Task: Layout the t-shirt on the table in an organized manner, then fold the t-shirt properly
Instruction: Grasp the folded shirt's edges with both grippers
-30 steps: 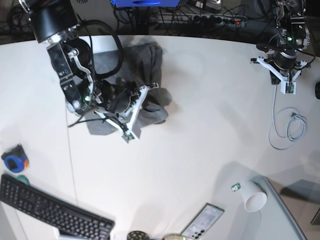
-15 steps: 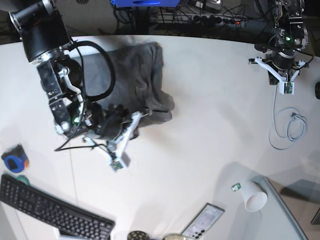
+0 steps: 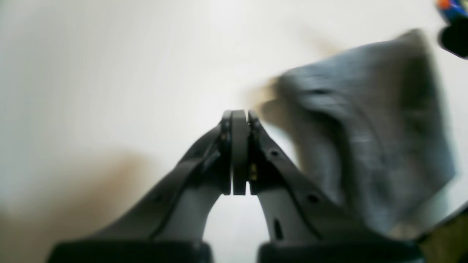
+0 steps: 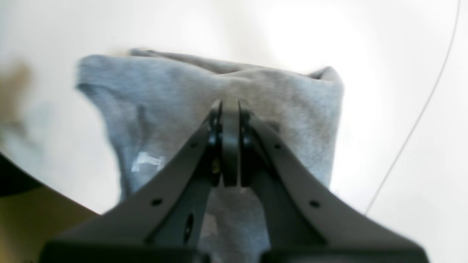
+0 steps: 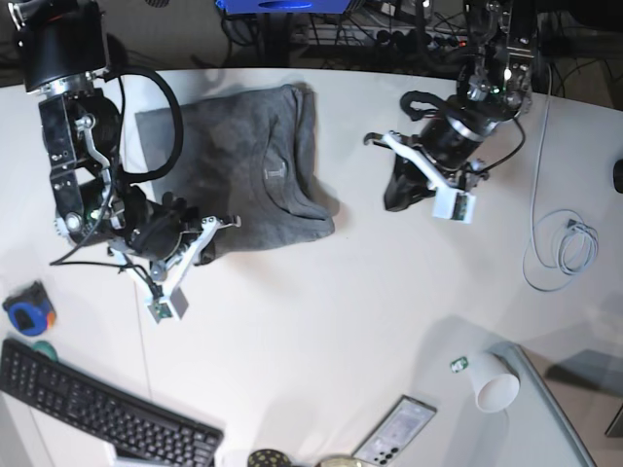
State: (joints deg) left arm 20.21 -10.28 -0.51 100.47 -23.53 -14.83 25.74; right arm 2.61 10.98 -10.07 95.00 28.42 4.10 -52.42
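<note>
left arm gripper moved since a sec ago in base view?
Yes. The left gripper has swung from near the white cable at the table's far right toward the t-shirt, and is shut.

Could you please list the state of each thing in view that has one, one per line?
T-shirt: partly spread, still doubled and rumpled, near edge lying free.
Right claw: shut, holding nothing, above the t-shirt.
Left claw: shut, holding nothing, clear of the t-shirt.
Paper cup: tipped on its side.
Cable: loosely coiled.
Phone: lying flat.
Table: mostly bare.
</note>
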